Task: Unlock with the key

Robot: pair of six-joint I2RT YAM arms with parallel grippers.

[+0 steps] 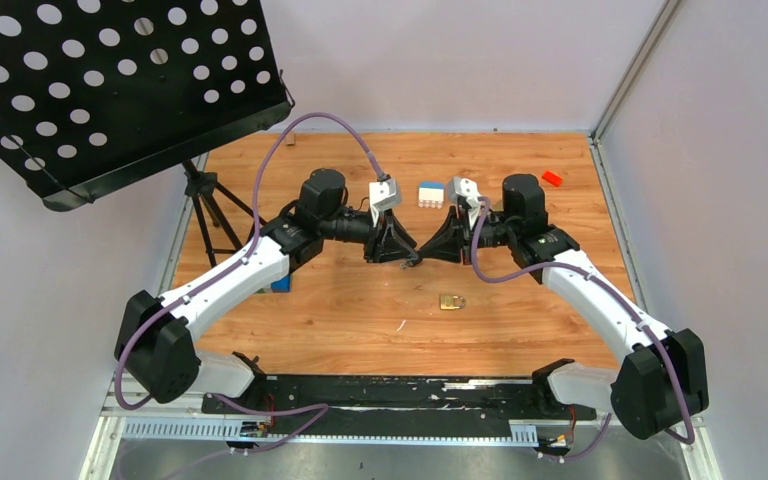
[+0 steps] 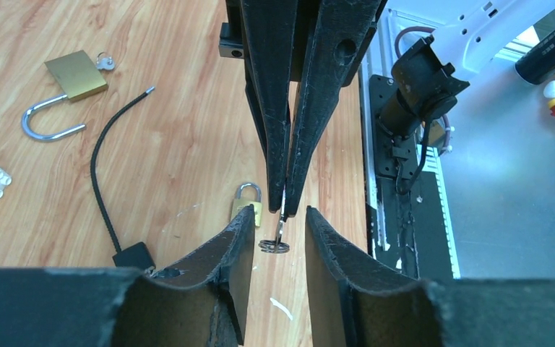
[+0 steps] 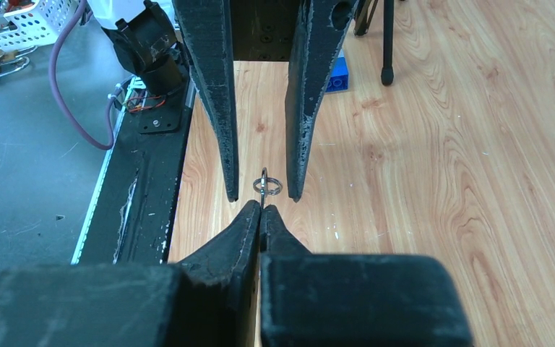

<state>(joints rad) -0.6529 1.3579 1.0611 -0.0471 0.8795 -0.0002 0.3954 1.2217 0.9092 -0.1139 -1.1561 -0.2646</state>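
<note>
The right claw (image 3: 261,211) is pressed shut on the key (image 2: 282,225), holding it up off the table (image 1: 340,320). The left claw (image 2: 280,215) is spread, with one finger on either side of the key (no contact that shows). A small brass padlock (image 2: 246,201) lies on the wood just beneath.

- You've got bright, even light from above on the wooden table (image 1: 360,320); shadows there are soft and faint.
- In your wrist views the near black fingers (image 2: 209,282) read dark and slightly soft; the wood beyond is sharp.
</note>
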